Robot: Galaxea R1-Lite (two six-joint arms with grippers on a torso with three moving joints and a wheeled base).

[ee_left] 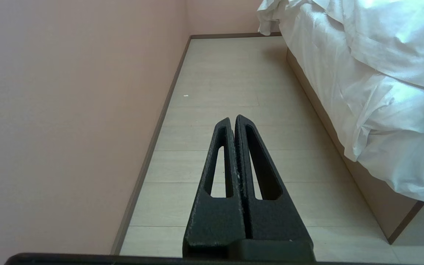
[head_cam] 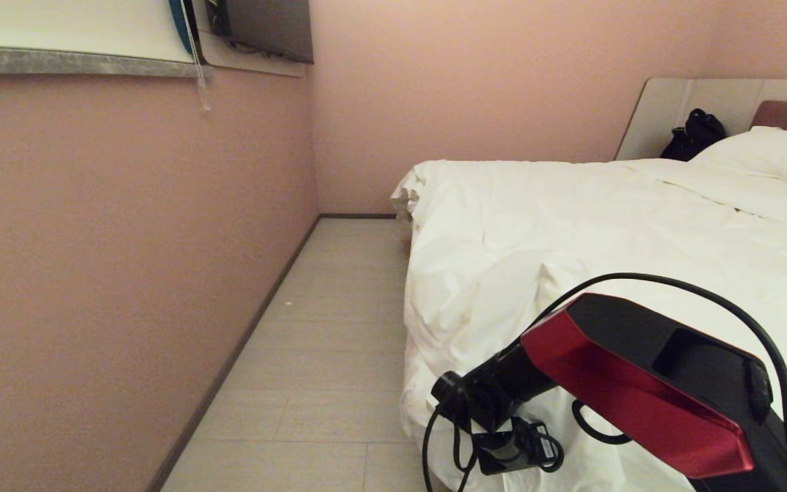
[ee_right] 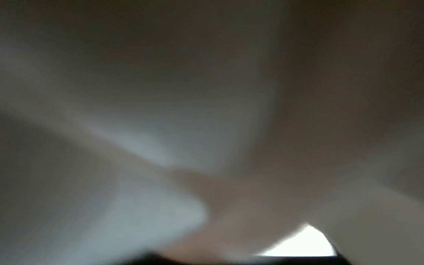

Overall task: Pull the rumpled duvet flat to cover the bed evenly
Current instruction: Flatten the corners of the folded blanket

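Puffy white wrinkled duvet [head_cam: 571, 232] covers the white bed [ee_left: 377, 191], bunched at the near-left corner. Right gripper buried in folds there — jaws' state unreadable. Left gripper [ee_left: 233, 121] jaws closed, empty. Risk: thin pinch slips when pulled.

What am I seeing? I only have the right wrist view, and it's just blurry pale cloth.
Observer: The duvet. The right arm reaches down toward its edge draped over the bed's side.
Operator: And the left end effector?
Observer: The left end effector is shut and empty, above the floor beside the bed.
Operator: Is the duvet flat?
Observer: No, it is wrinkled, and bunched at the near corner.
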